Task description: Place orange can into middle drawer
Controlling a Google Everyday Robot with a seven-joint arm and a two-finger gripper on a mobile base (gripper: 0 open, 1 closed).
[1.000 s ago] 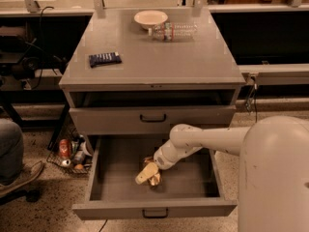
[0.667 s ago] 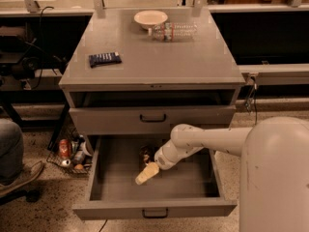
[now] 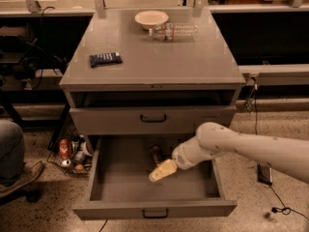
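The orange can (image 3: 155, 153) stands upright on the floor of the open middle drawer (image 3: 154, 208), towards its back and near the centre. My gripper (image 3: 154, 176) is inside the drawer, just in front of the can and a little to its right, angled down to the left. It looks apart from the can. My white arm (image 3: 241, 146) reaches in from the right over the drawer's right wall.
Above the open drawer is a closed grey drawer front (image 3: 153, 120) with a dark handle. The cabinet top holds a bowl (image 3: 151, 18), a clear water bottle (image 3: 175, 31) and a dark flat object (image 3: 105, 58). A red can (image 3: 64, 148) lies in floor clutter at left, near a seated person's leg (image 3: 12, 153).
The gripper has drawn back from the can, which was at its tip earlier. The can now stands alone at the back of the drawer.
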